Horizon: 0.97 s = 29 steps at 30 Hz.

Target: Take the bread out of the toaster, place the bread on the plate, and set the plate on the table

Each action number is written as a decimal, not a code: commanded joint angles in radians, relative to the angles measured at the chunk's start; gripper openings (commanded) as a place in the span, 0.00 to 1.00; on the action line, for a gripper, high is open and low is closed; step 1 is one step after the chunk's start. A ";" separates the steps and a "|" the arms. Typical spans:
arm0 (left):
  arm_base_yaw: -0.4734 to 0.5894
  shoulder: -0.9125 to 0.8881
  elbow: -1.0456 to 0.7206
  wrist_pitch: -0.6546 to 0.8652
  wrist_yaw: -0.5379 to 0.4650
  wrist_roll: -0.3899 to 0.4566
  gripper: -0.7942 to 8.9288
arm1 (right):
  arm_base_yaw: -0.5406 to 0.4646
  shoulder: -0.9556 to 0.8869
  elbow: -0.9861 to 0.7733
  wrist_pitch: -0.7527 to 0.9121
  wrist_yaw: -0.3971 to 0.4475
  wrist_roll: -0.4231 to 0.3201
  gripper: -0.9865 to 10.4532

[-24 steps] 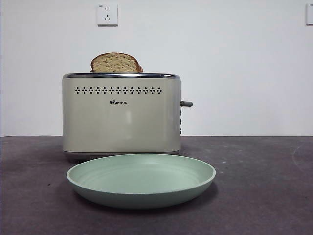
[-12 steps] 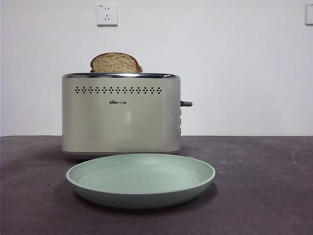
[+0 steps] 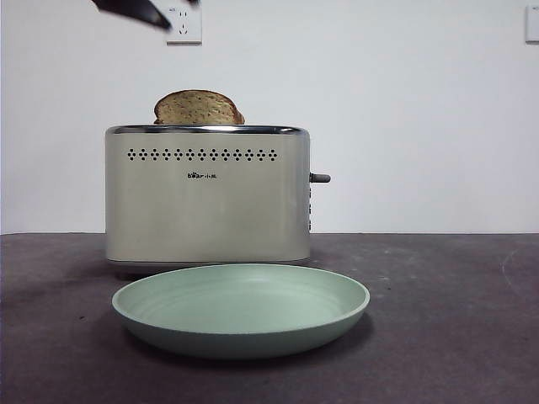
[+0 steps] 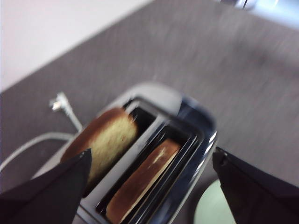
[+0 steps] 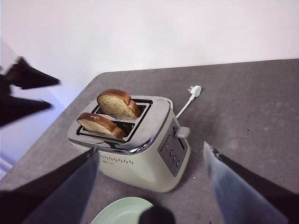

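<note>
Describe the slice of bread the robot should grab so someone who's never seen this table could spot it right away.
Find the cream toaster standing on the dark grey table, behind the mint-green plate. Two slices stand in its slots. The bread is the one that rises high, domed crust clear of the chrome rim, in the slot nearer the wall; the second slice sits lower.

Front view: toaster (image 3: 206, 198) hides all of the bread (image 3: 199, 108) but its domed top; 2nd slice not visible. Left gripper (image 3: 135, 10) cut by top edge, only a dark tip shows. Plate (image 3: 241, 309) fully in frame.
Left wrist view: whole pic motion-blurred; toaster (image 4: 191, 116) cut by bottom edge, plate (image 4: 210, 207) a sliver at the edge, cable (image 4: 32, 142) runs off-frame.
Right wrist view: plate (image 5: 122, 211) cut by bottom edge and partly behind a dark blurred shape; toaster dials (image 5: 173, 156) too small to read.
</note>
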 commanded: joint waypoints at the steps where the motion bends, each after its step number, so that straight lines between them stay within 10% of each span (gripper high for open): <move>1: -0.045 0.055 0.016 -0.050 -0.136 0.135 0.53 | 0.003 0.010 0.003 0.006 -0.001 -0.008 0.42; 11: -0.082 0.174 0.016 -0.013 -0.264 0.191 0.53 | 0.016 0.039 0.003 -0.007 -0.001 -0.008 0.42; 18: -0.072 0.180 0.016 0.023 -0.263 0.190 0.07 | 0.016 0.041 0.003 -0.023 0.000 -0.008 0.42; 29: -0.106 0.006 0.017 -0.080 -0.257 0.095 0.07 | 0.049 0.134 0.003 -0.142 0.002 -0.026 0.42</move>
